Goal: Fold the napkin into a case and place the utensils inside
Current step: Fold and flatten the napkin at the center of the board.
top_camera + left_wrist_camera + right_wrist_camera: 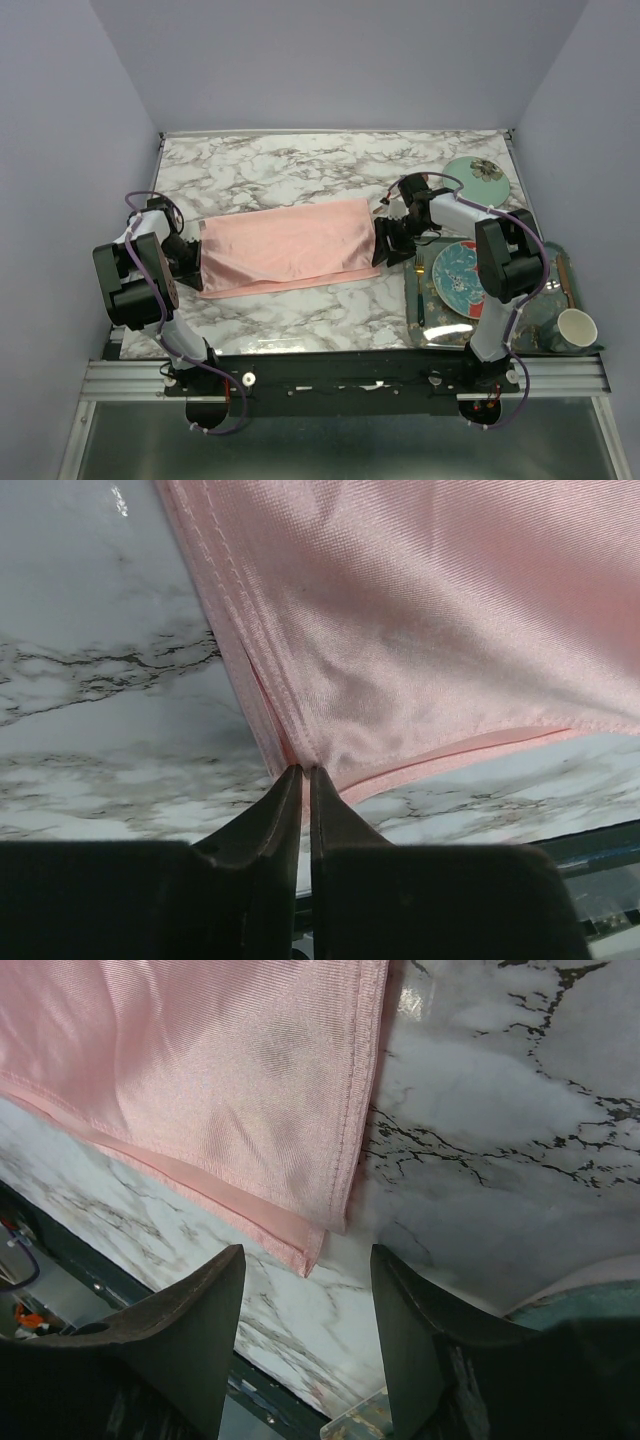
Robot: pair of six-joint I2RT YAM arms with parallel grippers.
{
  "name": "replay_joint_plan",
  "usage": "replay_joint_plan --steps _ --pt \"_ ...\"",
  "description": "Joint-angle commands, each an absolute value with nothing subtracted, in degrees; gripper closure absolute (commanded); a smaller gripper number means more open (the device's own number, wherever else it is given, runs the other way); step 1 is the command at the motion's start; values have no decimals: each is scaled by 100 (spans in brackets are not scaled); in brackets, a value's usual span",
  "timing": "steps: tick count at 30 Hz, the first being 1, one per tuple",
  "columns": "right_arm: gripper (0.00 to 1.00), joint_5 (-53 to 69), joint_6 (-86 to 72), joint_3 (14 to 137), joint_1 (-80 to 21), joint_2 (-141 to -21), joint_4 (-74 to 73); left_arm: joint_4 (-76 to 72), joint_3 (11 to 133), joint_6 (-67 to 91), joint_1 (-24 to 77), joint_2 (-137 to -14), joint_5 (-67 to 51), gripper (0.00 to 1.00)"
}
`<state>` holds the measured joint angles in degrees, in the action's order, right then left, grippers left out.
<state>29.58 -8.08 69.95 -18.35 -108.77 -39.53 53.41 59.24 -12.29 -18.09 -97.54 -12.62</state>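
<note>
The napkin (285, 245) lies on the marble table, folded into a long pink rectangle of two or more layers. My left gripper (195, 262) is at its left near corner. In the left wrist view that gripper (305, 770) is shut on the napkin (430, 630), with the corner's hem pinched between the tips. My right gripper (385, 245) is at the cloth's right end. In the right wrist view it (308, 1260) stands open, with the napkin's (200, 1080) near right corner just ahead of the fingers and untouched. A thin dark utensil (418, 298) and a slim copper one (565, 272) lie in the tray.
A green tray (500, 342) at the right near edge holds a patterned teal plate (460, 275) and a white cup (577, 328). A round teal dish (477, 180) sits at the back right. Purple walls enclose the table.
</note>
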Motion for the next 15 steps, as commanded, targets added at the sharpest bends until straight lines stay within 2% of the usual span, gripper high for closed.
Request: replay_joint_plan --steps 1,6,15 --pt "39 2786 -791 7137 -1811 -10898 -3920 5300 5897 -1187 -1767 -9650 -1283 89" --pt "44 2655 -774 7181 -1811 -10802 -3911 5300 5897 -1195 -1758 -9633 -1274 100" --pt "48 2707 -808 7154 -1811 -10951 -3867 5273 5889 -1213 -1749 -9589 -1292 100"
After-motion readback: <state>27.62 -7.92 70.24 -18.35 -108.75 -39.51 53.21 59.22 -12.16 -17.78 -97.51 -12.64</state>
